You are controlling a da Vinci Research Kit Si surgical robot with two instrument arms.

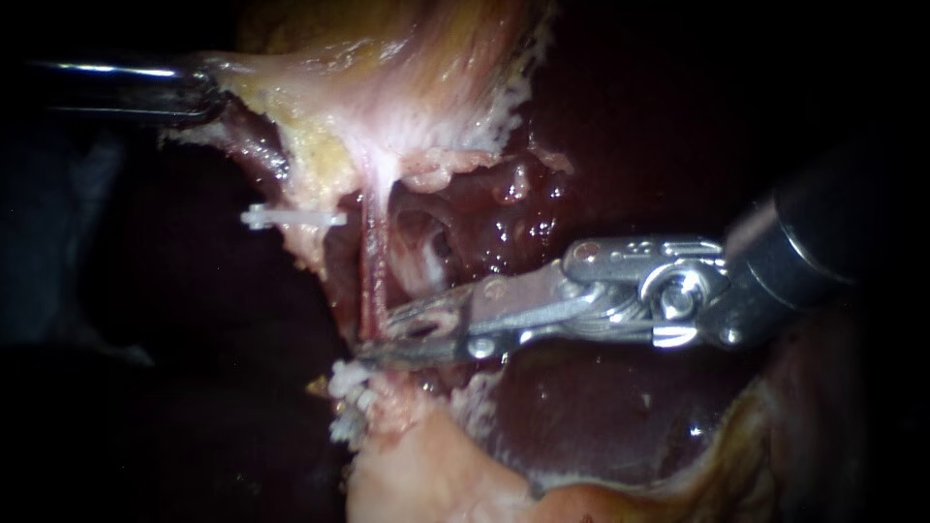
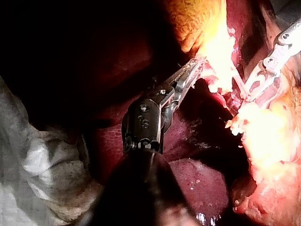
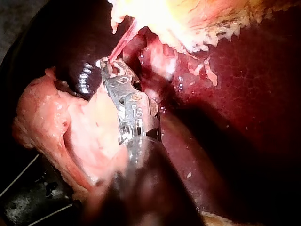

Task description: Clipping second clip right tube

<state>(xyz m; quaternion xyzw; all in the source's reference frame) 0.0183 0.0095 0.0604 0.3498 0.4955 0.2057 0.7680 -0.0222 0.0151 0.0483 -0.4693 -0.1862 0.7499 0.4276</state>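
Observation:
A thin red tube (image 1: pixel 372 276) runs down from the pale stretched tissue (image 1: pixel 387 126). My right instrument (image 1: pixel 378 344) comes in from the right, and its jaws stand slightly apart astride the tube's lower end. The left wrist view shows the gap between those jaws (image 2: pixel 251 92), with the tube (image 2: pixel 237 82) in it. A white clip (image 1: pixel 291 218) lies across the tissue edge left of the tube. My left instrument (image 1: pixel 215 95) is shut on the pale tissue at the upper left and holds it taut; in its own view its jaws (image 2: pixel 197 63) bite the yellow-white tissue.
Dark red liver (image 1: pixel 601 416) lies under and behind my right instrument. A pale fatty lump (image 1: pixel 417 475) sits just below the jaws. A wet red hollow (image 1: pixel 484 218) opens right of the tube. White cloth (image 2: pixel 33 174) lies beside my left instrument's shaft.

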